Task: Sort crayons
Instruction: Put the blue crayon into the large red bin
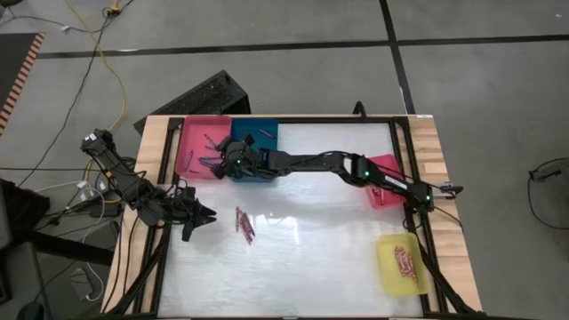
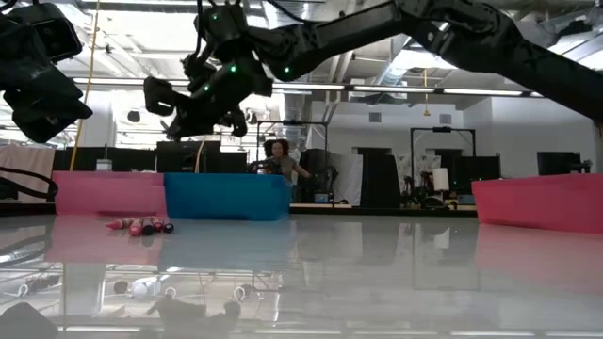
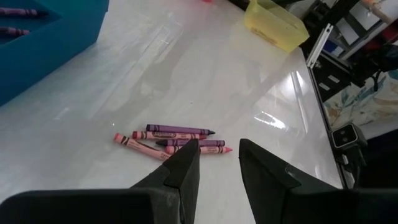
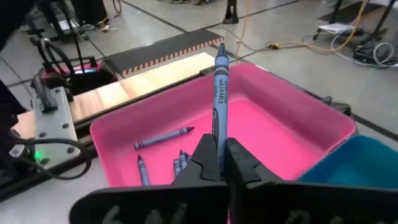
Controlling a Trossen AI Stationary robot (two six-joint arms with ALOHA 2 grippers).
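One blue crayon (image 4: 219, 99) stands pinched upright in the right pincer (image 4: 219, 163) above the pink tray (image 4: 311, 134); released carelessly, it could bounce out; left pincer (image 3: 217, 165) waits agape.

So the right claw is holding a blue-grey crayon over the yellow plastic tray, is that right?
Not quite. The right claw is shut on the blue-grey crayon, but it hangs over the pink plastic tray, not a yellow one, as the right wrist view shows. That tray already holds a few similar crayons.
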